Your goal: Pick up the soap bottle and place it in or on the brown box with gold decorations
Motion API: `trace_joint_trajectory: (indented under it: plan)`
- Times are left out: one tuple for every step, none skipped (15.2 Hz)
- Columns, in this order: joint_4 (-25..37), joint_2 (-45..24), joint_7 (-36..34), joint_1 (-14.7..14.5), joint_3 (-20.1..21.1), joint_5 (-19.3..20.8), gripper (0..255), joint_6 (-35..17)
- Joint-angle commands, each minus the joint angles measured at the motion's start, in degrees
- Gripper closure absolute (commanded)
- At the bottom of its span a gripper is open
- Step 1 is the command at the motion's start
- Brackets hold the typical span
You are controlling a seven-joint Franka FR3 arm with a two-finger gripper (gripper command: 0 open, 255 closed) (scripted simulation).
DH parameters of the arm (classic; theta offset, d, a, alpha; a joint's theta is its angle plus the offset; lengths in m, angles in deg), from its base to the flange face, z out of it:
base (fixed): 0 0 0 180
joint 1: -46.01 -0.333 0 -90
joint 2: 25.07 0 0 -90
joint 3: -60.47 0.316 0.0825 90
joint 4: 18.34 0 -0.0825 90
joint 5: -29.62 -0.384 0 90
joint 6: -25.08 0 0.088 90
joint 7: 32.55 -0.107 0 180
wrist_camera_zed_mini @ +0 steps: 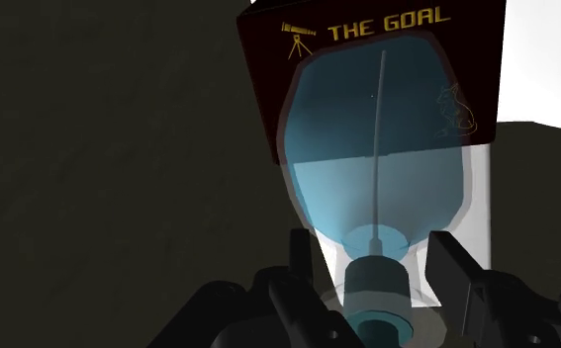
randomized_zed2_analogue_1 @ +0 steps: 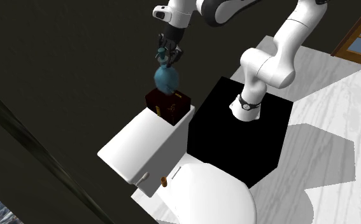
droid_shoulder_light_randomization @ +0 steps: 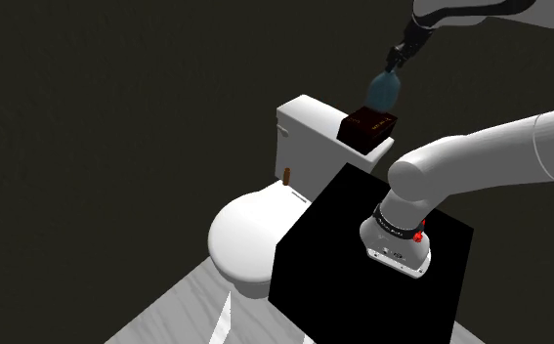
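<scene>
The gripper (droid_shoulder_light_randomization: 394, 66) (randomized_zed2_analogue_1: 168, 56) (wrist_camera_zed_mini: 375, 265) is open around the neck of the bottle (droid_shoulder_light_randomization: 384, 91) (randomized_zed2_analogue_1: 166, 77) (wrist_camera_zed_mini: 377, 168). In the wrist view one black finger (wrist_camera_zed_mini: 303, 259) stands clear of each side of the collar below the pump head. The bottle is upright, neck up, right over the box (droid_shoulder_light_randomization: 367, 128) (randomized_zed2_analogue_1: 170, 105) (wrist_camera_zed_mini: 387, 28). Its round base is just above the box's top face; whether the two touch cannot be told.

The bottle is clear and blue-tinted. Blue liquid fills the lower part of its belly, a level line crosses it in the wrist view, and a thin tube runs from the pump down through the liquid.

The box is dark brown and flat-topped. Gold letters reading "THE GOAL", a small gold telescope and another gold figure mark its top. It sits on the lid of the white tank (droid_shoulder_light_randomization: 304, 132) (randomized_zed2_analogue_1: 137, 145), at the end nearest the black stand (droid_shoulder_light_randomization: 353, 274) (randomized_zed2_analogue_1: 236, 143), close to that end's edge. The rest of the lid is bare white.

In front of the tank is the toilet's closed white seat lid (droid_shoulder_light_randomization: 248, 233) (randomized_zed2_analogue_1: 211, 194). A small orange-brown piece (droid_shoulder_light_randomization: 286, 176) (randomized_zed2_analogue_1: 163, 181) stands between seat lid and tank. The floor (droid_shoulder_light_randomization: 172, 315) (randomized_zed2_analogue_1: 328, 159) is pale grey.
</scene>
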Motion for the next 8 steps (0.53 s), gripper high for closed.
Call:
trace_joint_trajectory:
  plan:
    - [-1.5, 0.1, -0.2, 0.2, -0.2, 0.4, 255, -1.5]
    - [-2.2, -0.1, -0.3, 0.3, -0.4, 0.5, 255, -2.3]
    - [-2.8, -0.3, -0.3, 0.3, -0.7, 0.7, 255, -3.1]
    - [-3.4, -0.4, -0.3, 0.4, -0.9, 0.9, 255, -3.9]
    - [-4.1, -0.6, -0.4, 0.4, -1.1, 1.0, 255, -4.7]
    - [-4.7, -0.8, -0.4, 0.5, -1.4, 1.2, 255, -5.6]
    - [-5.3, -1.1, -0.4, 0.5, -1.6, 1.4, 255, -6.4]
    - [-5.9, -1.3, -0.4, 0.6, -1.9, 1.5, 255, -7.2]
